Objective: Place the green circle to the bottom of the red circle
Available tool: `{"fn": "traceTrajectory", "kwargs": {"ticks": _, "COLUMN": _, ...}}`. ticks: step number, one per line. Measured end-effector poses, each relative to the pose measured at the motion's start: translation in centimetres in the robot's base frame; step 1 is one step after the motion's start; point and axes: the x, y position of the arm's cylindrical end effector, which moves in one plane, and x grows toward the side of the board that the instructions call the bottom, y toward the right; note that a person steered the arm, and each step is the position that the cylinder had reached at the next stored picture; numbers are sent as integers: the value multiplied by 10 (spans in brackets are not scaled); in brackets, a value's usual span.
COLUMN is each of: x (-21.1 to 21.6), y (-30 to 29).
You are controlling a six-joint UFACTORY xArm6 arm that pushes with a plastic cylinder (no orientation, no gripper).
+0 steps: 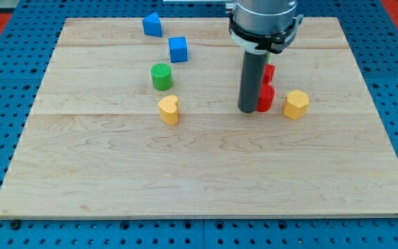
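Clearly the green circle [161, 76] sits well to the view's left of the goal, standing just above the yellow heart [169, 109] and below the blue cube [178, 49], with a second blue block [152, 25] further toward the view's top. The red circle [265, 97] lies toward the view's right, partly hidden behind the rod, and another red block [270, 72] peeks out just above it; its shape cannot be made out. A yellow hexagon-like block [296, 104] stands just beside the red circle on the right. The arm carries no jaws at all, only the rod, so there is nothing to open or close; its tip [248, 110] rests on the wooden board [206, 180], touching or nearly touching the red circle's left side.

The chief risk appears to be the tip nudging the red circle as it leaves, shifting the reference. Pushing the green circle rightward could also drag the yellow heart along, since they stand so close.
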Motion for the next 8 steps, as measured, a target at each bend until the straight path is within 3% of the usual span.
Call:
{"fn": "traceTrajectory", "kwargs": {"ticks": 3, "x": -6, "y": -166}}
{"fn": "traceTrajectory", "kwargs": {"ticks": 4, "x": -32, "y": -199}}
{"fn": "traceTrajectory", "kwargs": {"ticks": 5, "x": -77, "y": -194}}
{"fn": "traceTrajectory", "kwargs": {"ticks": 6, "x": -91, "y": -151}}
{"fn": "traceTrajectory", "kwargs": {"ticks": 7, "x": -69, "y": -96}}
{"fn": "traceTrajectory", "kwargs": {"ticks": 8, "x": -25, "y": -76}}
